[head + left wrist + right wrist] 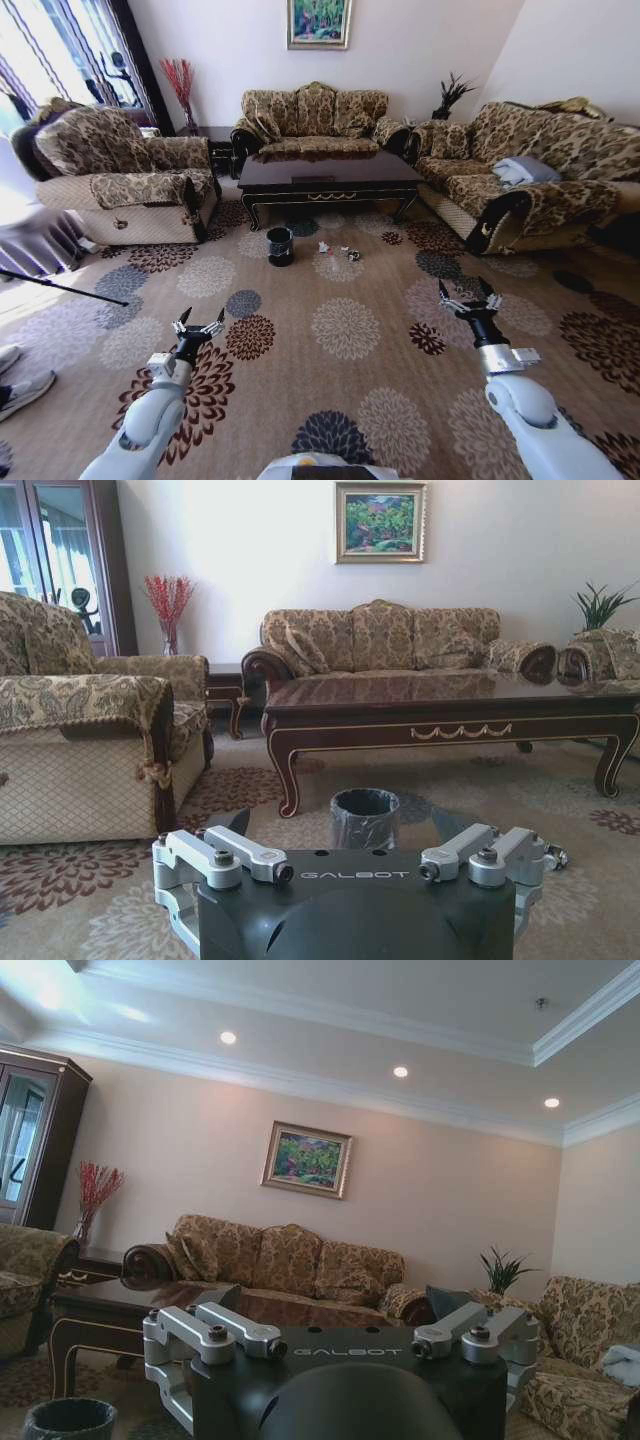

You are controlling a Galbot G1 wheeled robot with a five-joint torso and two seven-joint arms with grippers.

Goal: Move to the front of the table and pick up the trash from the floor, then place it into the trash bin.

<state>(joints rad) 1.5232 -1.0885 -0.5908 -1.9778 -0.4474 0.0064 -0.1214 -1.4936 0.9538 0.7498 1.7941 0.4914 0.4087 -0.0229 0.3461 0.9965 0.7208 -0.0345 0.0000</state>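
Both open grippers, left gripper (200, 328) and right gripper (467, 296), hover above the floor (345, 330); head view shows trash (337, 250) beside the trash bin (280, 246).

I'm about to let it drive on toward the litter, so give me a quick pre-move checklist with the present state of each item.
1. Carpet path to the trash: ok, bare floor ahead.
2. Trash bin upright, beside the trash before the table: ok.
3. Left gripper open and empty: ok.
4. Right gripper open and empty: ok.
5. Trash within reach: not ok, well ahead of both grippers.
6. Number of trash pieces: cannot tell.
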